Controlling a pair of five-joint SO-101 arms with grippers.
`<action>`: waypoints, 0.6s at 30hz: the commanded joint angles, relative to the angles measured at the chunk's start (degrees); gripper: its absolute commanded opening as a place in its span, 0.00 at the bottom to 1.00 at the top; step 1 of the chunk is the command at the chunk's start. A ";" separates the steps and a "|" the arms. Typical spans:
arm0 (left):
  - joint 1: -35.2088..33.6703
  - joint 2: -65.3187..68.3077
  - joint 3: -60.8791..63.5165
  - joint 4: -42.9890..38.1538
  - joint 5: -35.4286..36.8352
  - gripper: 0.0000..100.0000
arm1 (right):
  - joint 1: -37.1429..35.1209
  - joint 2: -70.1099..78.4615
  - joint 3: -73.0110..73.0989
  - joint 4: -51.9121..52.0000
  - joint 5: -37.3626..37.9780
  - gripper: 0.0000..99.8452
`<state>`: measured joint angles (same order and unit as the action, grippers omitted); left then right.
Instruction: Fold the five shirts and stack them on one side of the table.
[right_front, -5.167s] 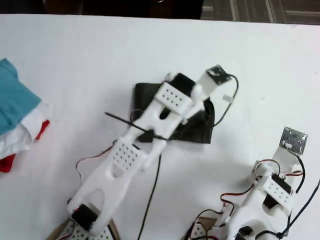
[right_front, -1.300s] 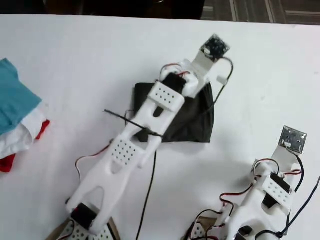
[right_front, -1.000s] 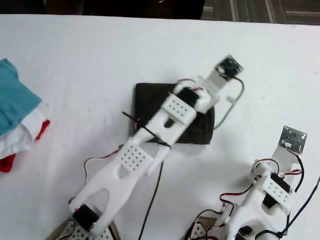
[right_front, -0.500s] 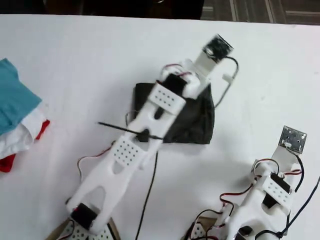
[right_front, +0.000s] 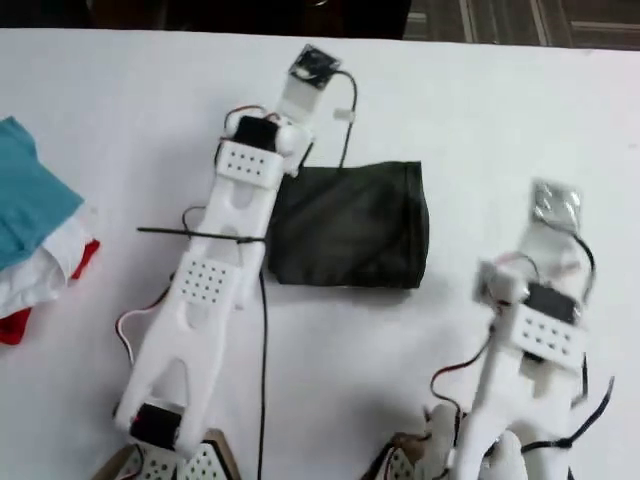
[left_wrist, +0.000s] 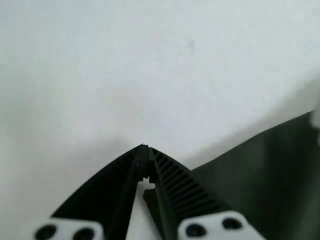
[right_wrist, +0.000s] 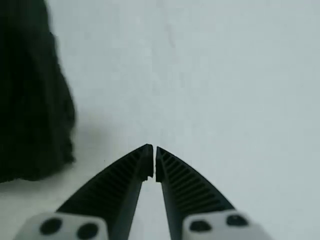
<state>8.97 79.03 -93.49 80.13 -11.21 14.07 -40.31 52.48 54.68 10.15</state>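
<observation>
Black shirt (right_front: 350, 225): apparently folded, mid-table. Left gripper (left_wrist: 144, 149), right gripper (right_wrist: 154, 150): both closed, empty. Risk: fold slips apart if pinched shallowly toward left-edge stack (right_front: 35, 235).

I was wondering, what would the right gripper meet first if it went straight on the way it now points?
Probably just bare table: the right gripper, shut, aims at white surface, and the black shirt lies off to one side of that line, though depth is unclear.
</observation>
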 joint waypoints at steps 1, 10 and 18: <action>-0.62 0.88 -2.07 -3.60 0.53 0.03 | -13.32 -1.19 -5.19 0.04 -1.76 0.02; -1.85 2.99 -1.63 -4.22 0.44 0.03 | -24.04 12.97 0.00 -10.51 2.37 0.02; -4.48 4.40 -1.98 -3.96 0.18 0.03 | -24.04 27.30 -0.62 -12.26 4.75 0.02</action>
<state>5.89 84.22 -93.49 76.79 -11.21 -9.32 -15.16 52.84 43.25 14.29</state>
